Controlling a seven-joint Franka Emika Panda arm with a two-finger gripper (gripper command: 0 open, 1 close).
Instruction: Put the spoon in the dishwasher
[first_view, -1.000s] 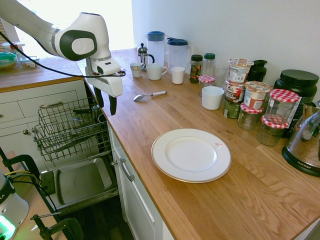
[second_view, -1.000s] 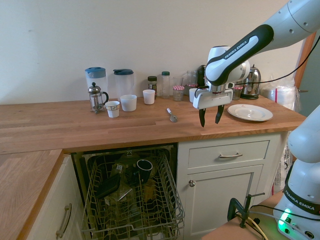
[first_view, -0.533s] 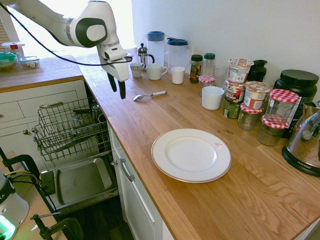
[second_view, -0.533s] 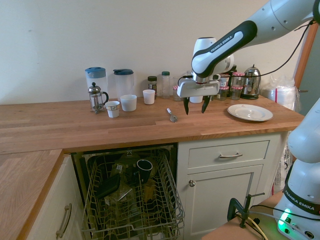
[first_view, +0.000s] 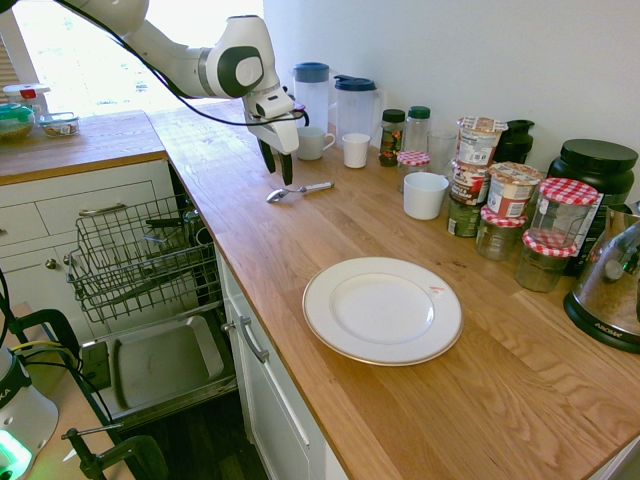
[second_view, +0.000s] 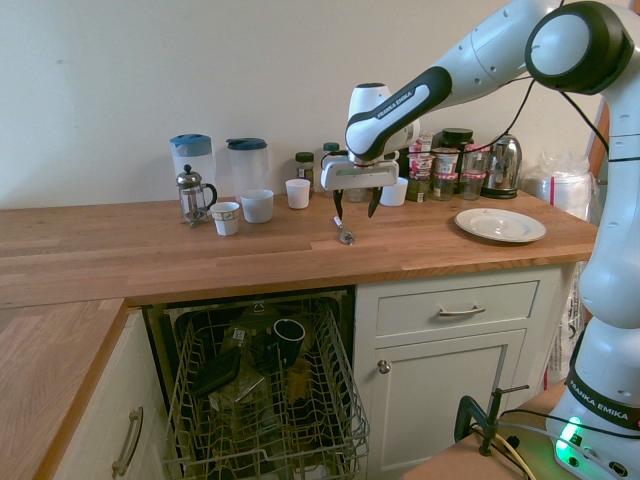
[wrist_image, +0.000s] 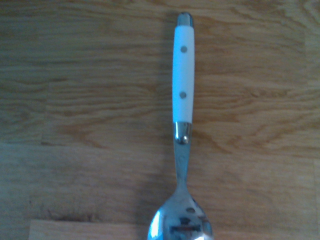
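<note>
Open countertop (first_view: 248, 235) surrounds the spoon (first_view: 299, 191).

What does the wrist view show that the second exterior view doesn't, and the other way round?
Only the wrist view: two rivets on the white handle of the spoon.
Only the second exterior view: the open end effector, plate, French press and dishwasher rack.
Both: the spoon lying on the wooden counter.
</note>
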